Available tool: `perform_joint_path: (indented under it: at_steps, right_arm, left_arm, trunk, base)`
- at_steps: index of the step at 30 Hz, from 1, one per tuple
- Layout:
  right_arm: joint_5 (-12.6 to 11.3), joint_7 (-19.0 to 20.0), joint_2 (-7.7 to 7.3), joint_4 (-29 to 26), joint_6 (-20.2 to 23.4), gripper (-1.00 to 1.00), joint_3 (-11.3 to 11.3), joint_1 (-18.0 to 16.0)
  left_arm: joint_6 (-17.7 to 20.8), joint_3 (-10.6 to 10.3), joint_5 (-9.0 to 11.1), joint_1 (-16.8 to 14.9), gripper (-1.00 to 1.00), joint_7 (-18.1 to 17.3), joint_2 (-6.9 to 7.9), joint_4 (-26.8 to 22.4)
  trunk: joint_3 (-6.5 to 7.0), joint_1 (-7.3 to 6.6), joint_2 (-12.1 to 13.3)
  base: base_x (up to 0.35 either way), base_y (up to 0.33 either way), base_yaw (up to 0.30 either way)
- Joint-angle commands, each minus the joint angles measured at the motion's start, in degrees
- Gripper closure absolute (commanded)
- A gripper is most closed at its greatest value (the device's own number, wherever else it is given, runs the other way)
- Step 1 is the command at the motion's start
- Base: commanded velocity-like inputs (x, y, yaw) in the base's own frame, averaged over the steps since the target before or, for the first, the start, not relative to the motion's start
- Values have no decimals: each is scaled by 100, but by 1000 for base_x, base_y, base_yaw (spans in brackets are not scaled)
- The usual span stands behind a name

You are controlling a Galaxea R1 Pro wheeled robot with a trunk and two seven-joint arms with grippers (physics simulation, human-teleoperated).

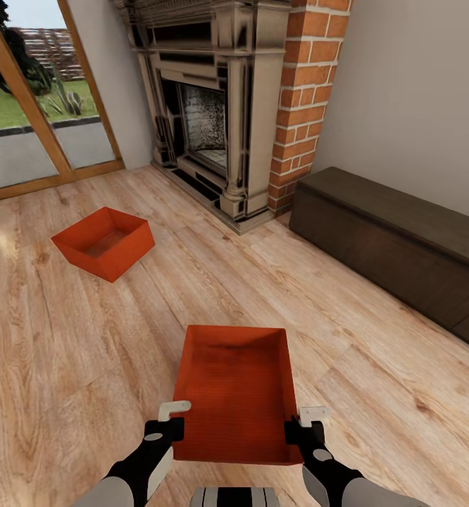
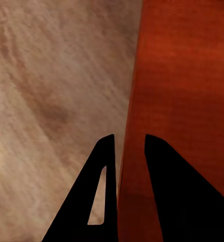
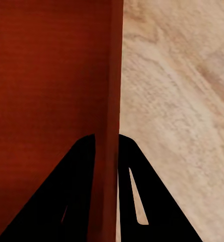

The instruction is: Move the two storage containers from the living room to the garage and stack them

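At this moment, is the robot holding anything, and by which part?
Yes: the nearer orange bin. The left gripper pinches its left side wall and the right gripper its right side wall, one finger inside and one outside.

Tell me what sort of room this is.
Most likely a living room: an ornate fireplace beside a brick column, a light wood plank floor, and wood-framed glass doors onto a garden.

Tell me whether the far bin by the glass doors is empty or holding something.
Empty. The far container sits upright on the wood floor, and its bare orange bottom shows through the open top.
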Motion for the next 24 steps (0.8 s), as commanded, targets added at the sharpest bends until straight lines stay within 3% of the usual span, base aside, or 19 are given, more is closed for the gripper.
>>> perform_joint_path:
  at_steps: [1, 6, 24]
  right_arm:
    - [-147, -48, -3, 11, -45, 100, -112, -4]
    - [-147, -48, -5, 11, -45, 100, -112, -4]
    - [-140, -48, -5, 10, -54, 100, -120, -4]
  left_arm:
    - [3, 98, -100, 0, 100, 40, 1, -11]
    - [-6, 108, -95, -2, 100, 48, -7, -12]
    - [-10, 109, -93, -1, 100, 40, 8, -12]
  trunk:
    - [-4, -1, -1]
    - [-4, -1, -1]
    - [320, -396, 721]
  base:
    - [0, 0, 0]
    - [0, 0, 0]
    - [0, 0, 0]
